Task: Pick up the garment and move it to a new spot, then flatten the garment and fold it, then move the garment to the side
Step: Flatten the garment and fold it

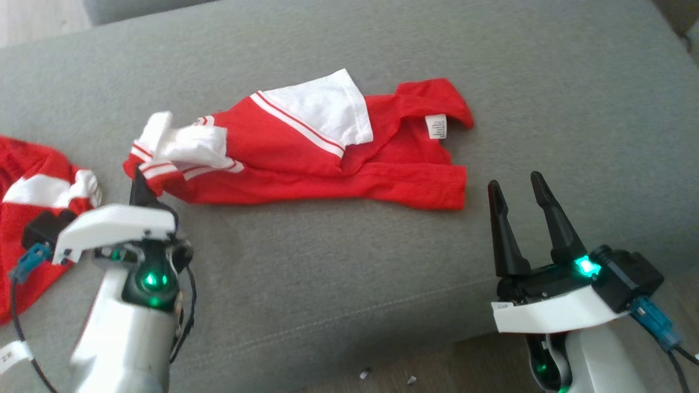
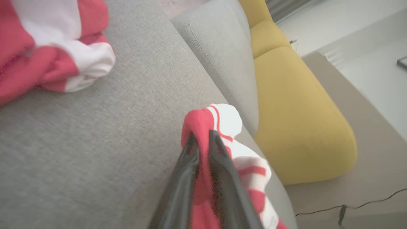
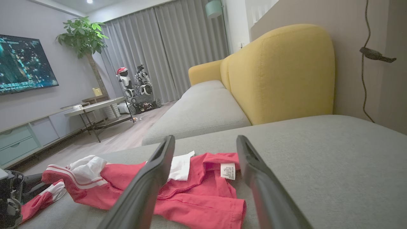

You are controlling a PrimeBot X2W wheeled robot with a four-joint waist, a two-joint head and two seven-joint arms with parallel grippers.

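The garment [image 1: 306, 158] is a red shirt with white sleeves and striped trim, lying crumpled and stretched sideways across the grey cushion [image 1: 349, 262]. My left gripper [image 1: 139, 185] is shut on the garment's left end, and the left wrist view shows red and white striped cloth [image 2: 222, 121] bunched around the closed fingers [image 2: 184, 178]. My right gripper [image 1: 516, 185] stands open just off the garment's lower right corner, touching nothing. In the right wrist view the garment [image 3: 197, 197] and its white label lie just beyond that gripper's spread fingers [image 3: 146, 184].
A second red and white garment [image 1: 38, 191] lies at the cushion's far left, also seen in the left wrist view [image 2: 47, 41]. A yellow sofa back [image 3: 279, 73] rises beyond the cushion. The cushion's front edge [image 1: 382, 349] runs near both arms.
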